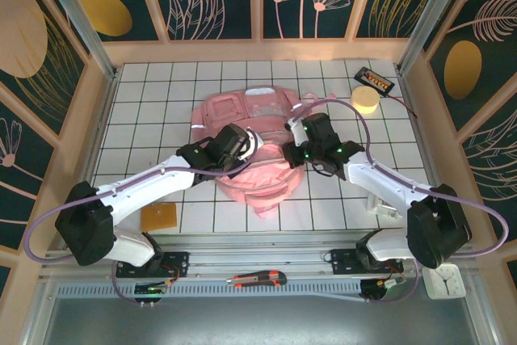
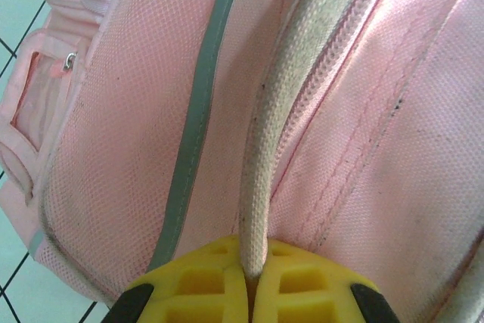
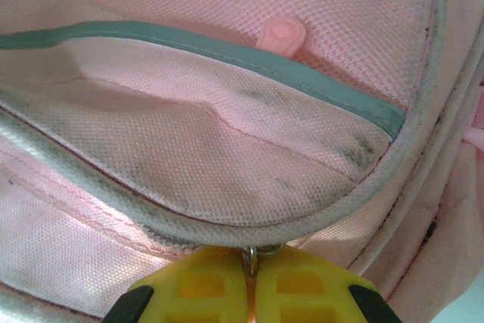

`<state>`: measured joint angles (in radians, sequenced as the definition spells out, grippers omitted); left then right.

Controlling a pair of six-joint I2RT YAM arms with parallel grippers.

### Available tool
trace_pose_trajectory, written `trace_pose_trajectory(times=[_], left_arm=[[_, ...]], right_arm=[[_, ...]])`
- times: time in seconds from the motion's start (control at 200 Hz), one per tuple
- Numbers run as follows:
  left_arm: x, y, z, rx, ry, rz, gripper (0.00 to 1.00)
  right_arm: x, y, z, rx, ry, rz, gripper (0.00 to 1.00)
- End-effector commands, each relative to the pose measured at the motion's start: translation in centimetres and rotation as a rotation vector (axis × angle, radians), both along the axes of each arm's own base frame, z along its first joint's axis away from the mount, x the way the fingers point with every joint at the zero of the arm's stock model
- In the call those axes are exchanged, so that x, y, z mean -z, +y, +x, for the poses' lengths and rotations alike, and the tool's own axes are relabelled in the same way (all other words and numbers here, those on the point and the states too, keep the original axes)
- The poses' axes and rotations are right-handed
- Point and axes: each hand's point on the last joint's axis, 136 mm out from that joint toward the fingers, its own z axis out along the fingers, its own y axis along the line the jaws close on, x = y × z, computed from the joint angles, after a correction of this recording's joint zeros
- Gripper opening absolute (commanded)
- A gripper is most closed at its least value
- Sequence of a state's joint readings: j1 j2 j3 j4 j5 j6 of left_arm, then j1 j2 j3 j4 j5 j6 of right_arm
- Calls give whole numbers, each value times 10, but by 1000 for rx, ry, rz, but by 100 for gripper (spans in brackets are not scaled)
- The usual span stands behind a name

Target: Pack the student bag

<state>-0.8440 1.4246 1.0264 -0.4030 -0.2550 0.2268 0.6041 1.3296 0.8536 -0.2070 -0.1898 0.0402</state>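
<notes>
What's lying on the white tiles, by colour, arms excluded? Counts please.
Pink: 1, backpack
Pale yellow: 1, round block
Orange: 1, flat square pad
Black: 1, small box with orange label
White: 1, object by the right arm
Total: 5
The salmon fabric at the backpack's near edge is counted with it; I cannot tell whether it is separate.

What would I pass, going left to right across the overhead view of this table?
Orange pad → bag → yellow disc → white plate, off the tiles at the near right corner.
</notes>
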Motion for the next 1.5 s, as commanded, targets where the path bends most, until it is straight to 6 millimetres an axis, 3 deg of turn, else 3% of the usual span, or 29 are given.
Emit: trace_pose_trajectory(times=[0.0,0.095,0.225,0.36,0.47,0.656,0.771,0.916,0.971,1.086,1.346,1.496], left_arm=[[-61,-58,-5,159,-127,-241,0],[-45,-62,-17,219,-106,-160,0],[-32,-60,-20,247,-112,-84,0],[-27,-50,-19,248,-135,-28,0],[-19,-42,-21,264,-134,26,0],[-25,-41,-23,269,-152,12,0],[-31,-45,-24,271,-152,-25,0],[-39,-46,-26,270,-165,-58,0],[-40,-46,-26,272,-166,-63,0],[-44,-48,-27,273,-164,-84,0],[-52,-61,-26,274,-148,-150,0],[-61,-71,-22,269,-157,-195,0]], right_arm=[[-40,30,-3,-83,-86,148,0],[-53,47,-11,-162,-15,238,0],[-77,73,-40,-329,182,458,0],[-86,75,-64,-431,367,574,0],[-78,72,-72,-447,493,586,0],[-56,50,-42,-281,559,551,0],[-48,48,-36,-230,552,546,16],[-32,44,-32,-165,548,520,21],[-27,41,-30,-144,545,504,17],[-24,40,-28,-122,511,467,0],[-32,55,-27,-89,484,456,0],[-36,73,-48,-95,536,476,0]])
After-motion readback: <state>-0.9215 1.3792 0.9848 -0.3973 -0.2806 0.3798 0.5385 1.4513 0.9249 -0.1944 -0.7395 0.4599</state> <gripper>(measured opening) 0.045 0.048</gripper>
